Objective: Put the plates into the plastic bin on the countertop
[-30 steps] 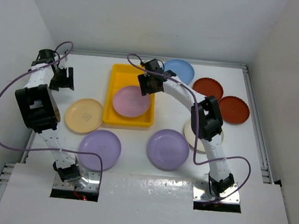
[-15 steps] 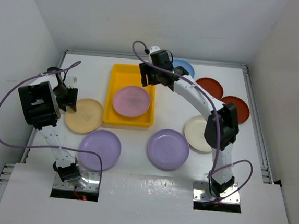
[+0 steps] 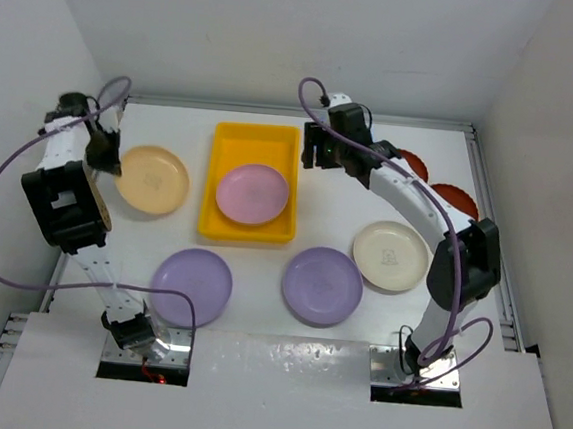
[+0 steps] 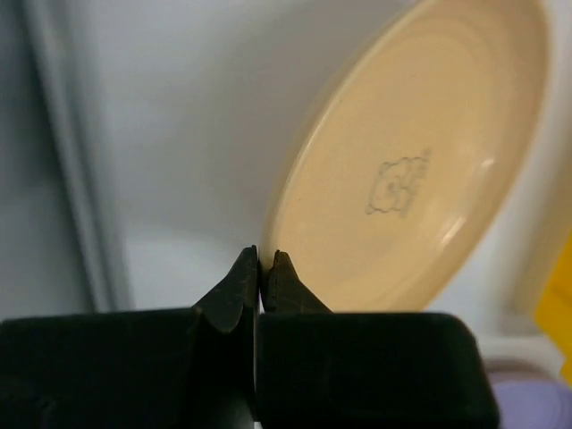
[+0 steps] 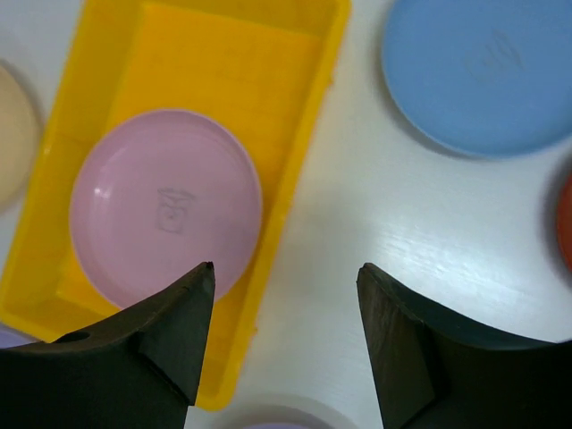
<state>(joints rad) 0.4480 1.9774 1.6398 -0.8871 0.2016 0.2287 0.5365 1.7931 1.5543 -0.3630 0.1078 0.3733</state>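
The left fingers [image 4: 234, 295], clamped on the rim of the peach plate [image 4: 411, 179], are now lifting it just left of the plastic bin [image 3: 247, 146], while the right fingers [image 5: 170, 331], spread apart, are leaving the pink plate [image 5: 165, 206] delivered inside.

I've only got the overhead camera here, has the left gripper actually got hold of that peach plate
Observer: Yes. The left wrist view shows the left gripper shut on the peach plate at its rim.
Operator: And the other arm, carrying anything?
Observer: No. Its wrist view shows the right gripper open and empty over the countertop beside the yellow bin.
Operator: Any plate I can't see?
Observer: A light blue plate lies on the countertop right of the bin; the right gripper covers it in your view.
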